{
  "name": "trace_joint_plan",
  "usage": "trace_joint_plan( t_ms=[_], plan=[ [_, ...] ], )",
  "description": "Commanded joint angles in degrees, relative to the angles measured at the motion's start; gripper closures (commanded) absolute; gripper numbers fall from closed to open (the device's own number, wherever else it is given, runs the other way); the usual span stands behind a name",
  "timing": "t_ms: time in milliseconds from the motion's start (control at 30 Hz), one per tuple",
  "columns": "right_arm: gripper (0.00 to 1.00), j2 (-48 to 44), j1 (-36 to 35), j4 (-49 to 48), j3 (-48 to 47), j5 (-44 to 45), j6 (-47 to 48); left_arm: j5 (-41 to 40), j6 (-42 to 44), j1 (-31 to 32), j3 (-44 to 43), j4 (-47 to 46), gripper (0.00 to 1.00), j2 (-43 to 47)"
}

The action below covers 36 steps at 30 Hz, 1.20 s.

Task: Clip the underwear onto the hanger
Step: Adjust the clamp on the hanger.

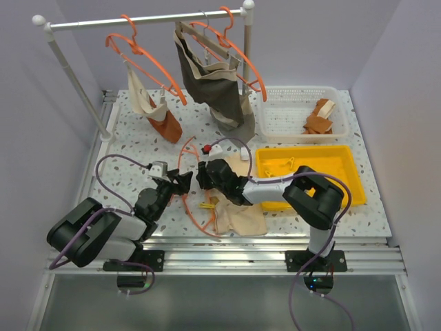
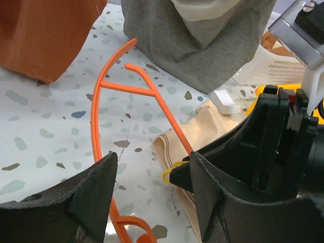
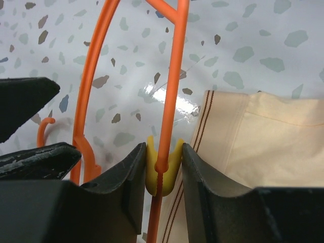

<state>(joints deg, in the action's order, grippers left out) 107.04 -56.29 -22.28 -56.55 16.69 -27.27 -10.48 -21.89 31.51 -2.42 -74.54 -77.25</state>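
1. Top external view: a thin bright orange wire hanger [image 1: 182, 155] is held up above the speckled white terrazzo-pattern table [image 1: 131, 138], near the middle and between the two arms. The pale cream-beige cloth underwear [image 1: 244, 215] lies beside it, spread toward the near edge and partly under the right arm. The left gripper [image 1: 185, 181] and the right gripper [image 1: 203, 176] meet almost tip to tip over the hanger. At the back, a dark grey-brown garment [image 1: 213, 83] hangs from a white rail [image 1: 145, 21]. A white slatted plastic basket [image 1: 296, 89] and a yellow plastic tray [image 1: 303, 149] sit to the right.

2. Left wrist view: the left gripper [image 2: 152, 164] is open, with its black fingers [image 2: 61, 207] well apart. The hanger's wire [image 2: 96, 116] runs down between them, close to the finger at the view's left. Whether it touches that finger I cannot tell. The underwear [image 2: 202, 126], edged with thin brown stripes, lies just beyond the other finger. A small yellow plastic clip [image 2: 169, 174] shows at the tip of the right arm's black finger.

3. Right wrist view: the right gripper [image 3: 163, 162] has its jaws pressed on the clip [image 3: 163, 172], pinching it from both sides. The clip sits around the hanger's straight wire [image 3: 174, 76]. The underwear's striped edge [image 3: 263, 136] lies just beside that wire. Whether any cloth is inside the clip cannot be told.
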Motion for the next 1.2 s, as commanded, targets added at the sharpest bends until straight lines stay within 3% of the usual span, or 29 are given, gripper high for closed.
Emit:
trace_joint_plan(
  t_ms=[0, 467, 700, 1167],
  plan=[
    [0.76, -2.10, 1.71, -6.97, 1.00, -1.31, -2.35, 0.81, 0.62, -0.31, 10.15, -19.41, 0.37, -0.71],
    [0.76, 1.32, 6.10, -14.45, -0.22, -6.40, -3.23, 0.99, 0.97, -0.22, 9.27, -18.62, 0.37, -1.23],
    [0.75, 1.94, 7.34, -23.67, 3.20, -10.53, -6.48, 2.39, 0.09, -0.48, 8.83, -21.42, 0.37, -2.73],
    [0.75, -2.98, 7.95, -29.66, 8.74, -17.73, -7.63, 21.19, -10.53, -8.12, 8.39, -25.65, 0.32, -0.62]
  ],
)
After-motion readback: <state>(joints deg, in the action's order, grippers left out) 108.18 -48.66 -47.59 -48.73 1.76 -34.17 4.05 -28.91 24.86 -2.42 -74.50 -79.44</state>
